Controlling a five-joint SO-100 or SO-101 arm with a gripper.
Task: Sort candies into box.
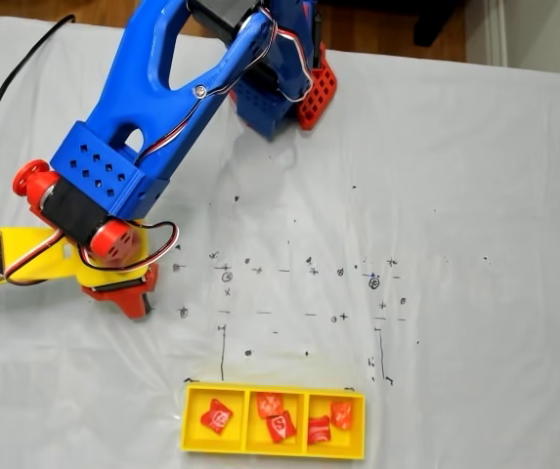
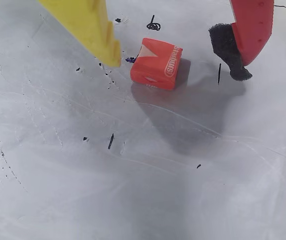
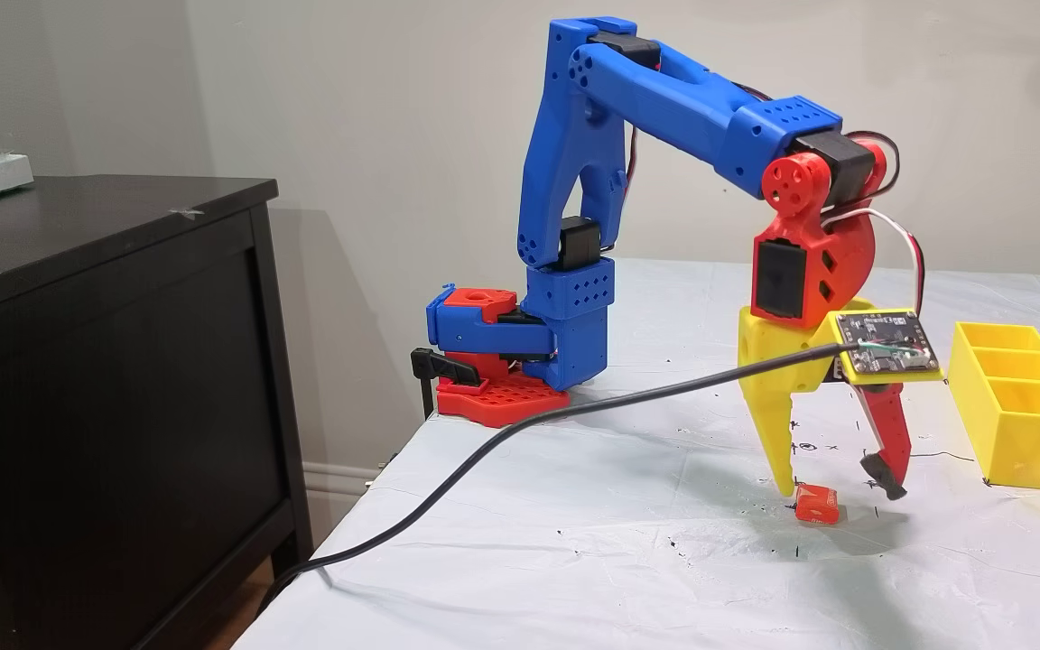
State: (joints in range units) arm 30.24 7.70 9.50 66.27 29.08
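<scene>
The arm [image 3: 655, 99] is bright blue with red joints, and its gripper [image 3: 836, 487] pairs a yellow finger with a red one tipped in black padding. The candy [image 2: 156, 63] on the table is red-orange with white lettering. The box [image 1: 274, 422] is bright yellow, on a white table cover [image 1: 475, 195] speckled with black pen marks.

A white sheet [image 1: 475, 195] with black pen marks covers the table; a dark cabinet [image 3: 105, 361] stands beside it.

Even, soft indoor light; faint shadows (wrist view perhaps slightly blurred).
</scene>
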